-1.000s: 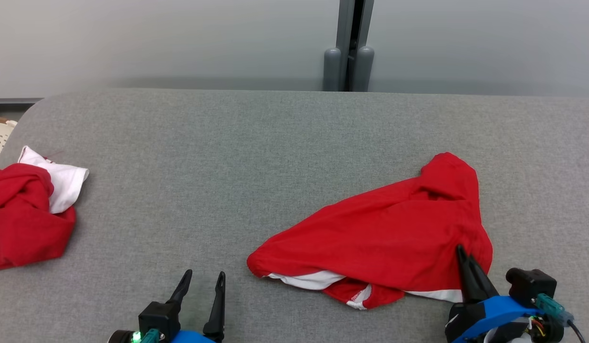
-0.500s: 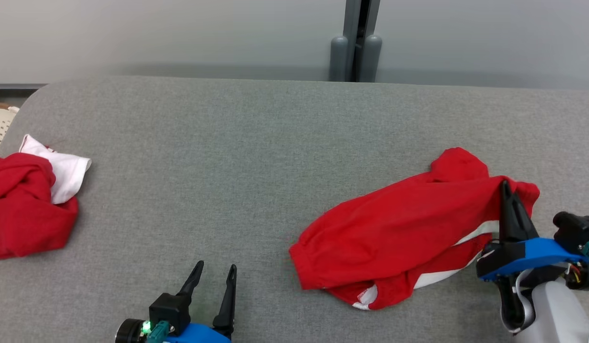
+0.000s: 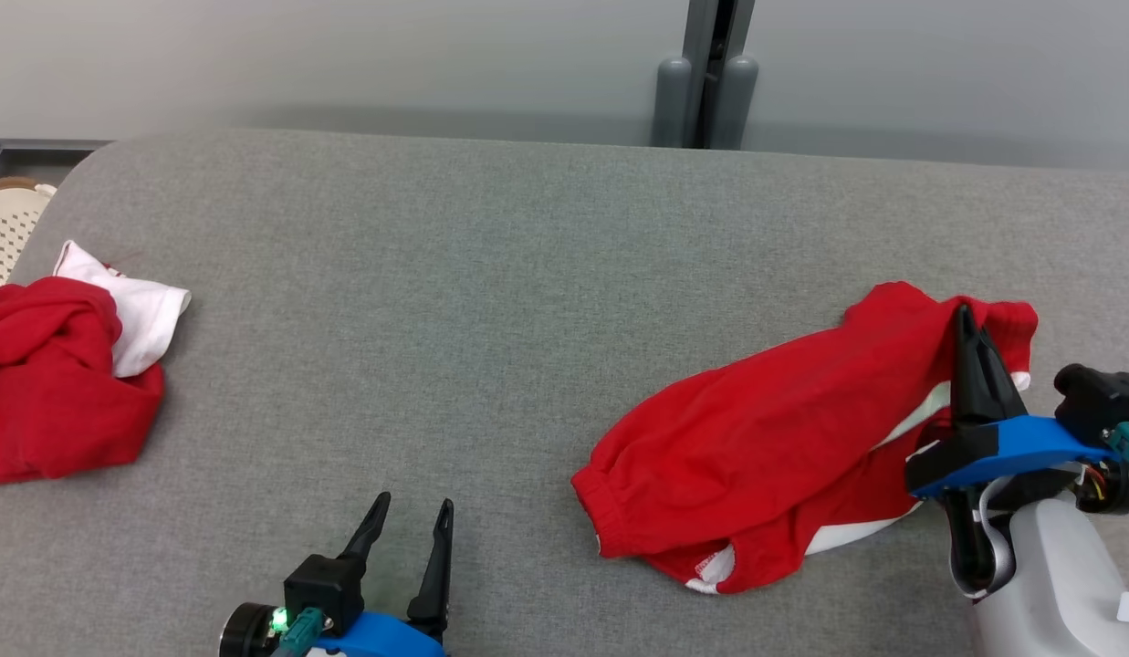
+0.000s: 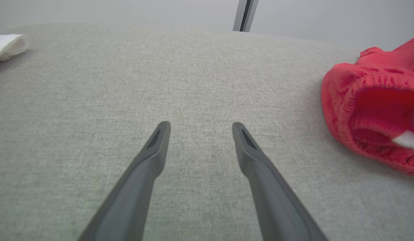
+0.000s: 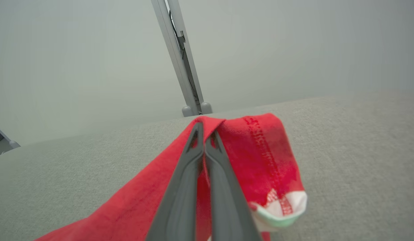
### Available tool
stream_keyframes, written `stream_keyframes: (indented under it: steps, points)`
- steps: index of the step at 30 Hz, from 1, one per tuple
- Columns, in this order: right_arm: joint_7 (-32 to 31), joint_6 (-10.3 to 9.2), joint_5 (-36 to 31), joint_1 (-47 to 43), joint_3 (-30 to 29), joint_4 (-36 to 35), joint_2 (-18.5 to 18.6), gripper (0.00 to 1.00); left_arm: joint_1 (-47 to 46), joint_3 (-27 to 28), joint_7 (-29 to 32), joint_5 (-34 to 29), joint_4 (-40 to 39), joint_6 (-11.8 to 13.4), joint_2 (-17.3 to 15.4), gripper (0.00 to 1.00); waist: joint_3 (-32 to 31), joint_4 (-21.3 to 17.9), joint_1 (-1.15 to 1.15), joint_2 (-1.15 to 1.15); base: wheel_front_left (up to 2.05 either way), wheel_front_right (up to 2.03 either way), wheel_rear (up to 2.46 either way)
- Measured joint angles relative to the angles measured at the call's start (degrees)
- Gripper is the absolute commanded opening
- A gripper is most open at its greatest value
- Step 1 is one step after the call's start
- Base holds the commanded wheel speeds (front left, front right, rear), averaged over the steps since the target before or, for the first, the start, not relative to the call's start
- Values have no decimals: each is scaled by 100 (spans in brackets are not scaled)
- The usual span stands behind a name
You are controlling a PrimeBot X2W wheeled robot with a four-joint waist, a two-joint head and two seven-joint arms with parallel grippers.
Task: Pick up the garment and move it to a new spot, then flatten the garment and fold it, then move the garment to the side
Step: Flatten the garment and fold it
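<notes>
The garment [image 3: 774,447] is red with white trim, crumpled on the right of the grey table [image 3: 454,310]. My right gripper [image 3: 964,315] is shut on its far right edge, lifting that end above the table while the rest trails down to the left. The right wrist view has the pinched red fold [image 5: 227,147] draped over my right gripper [image 5: 204,129], a white-tipped corner hanging right. My left gripper [image 3: 413,505] hovers open over bare table near the front edge, left of the garment. In the left wrist view, my left gripper [image 4: 200,124] is empty, the garment [image 4: 370,103] to the right.
A second red and white pile of cloth [image 3: 62,383] lies at the table's left edge, with a pale perforated basket [image 3: 3,233] beyond it. A grey post [image 3: 710,78] stands against the wall behind the table. Bare grey surface stretches across the middle.
My right gripper closed on the garment's right edge and lifted it up and away, dragging the cloth rightwards. The head view has shifted a little. The left arm has stayed in place.
</notes>
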State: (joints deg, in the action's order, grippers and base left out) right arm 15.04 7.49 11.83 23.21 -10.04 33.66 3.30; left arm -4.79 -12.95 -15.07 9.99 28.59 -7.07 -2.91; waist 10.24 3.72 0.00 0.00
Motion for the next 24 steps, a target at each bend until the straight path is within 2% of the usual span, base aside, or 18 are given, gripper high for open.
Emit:
stream_keyframes:
  steps: [4,12,18,22,24]
  points:
    - [-1,0,208,-19,322,-487,-11,0,11,5,1,-4,-20,0,0,100,-112,-101,0,0,0,0,0]
    - [0,0,943,-28,1556,-1472,-30,0,148,-11,0,3,18,1,1,100,-443,-268,0,0,0,0,0]
    - [0,-1,2107,166,2710,-1858,-35,0,286,-25,0,64,54,3,1,100,-694,-216,-1,0,0,0,0]
    - [0,0,2584,585,3245,-2206,-41,0,385,-10,0,64,65,4,0,100,-794,-152,0,0,0,0,0]
    - [0,-1,2832,819,3331,-2341,-43,0,418,-7,1,62,75,4,2,100,-847,-116,-1,0,0,0,0]
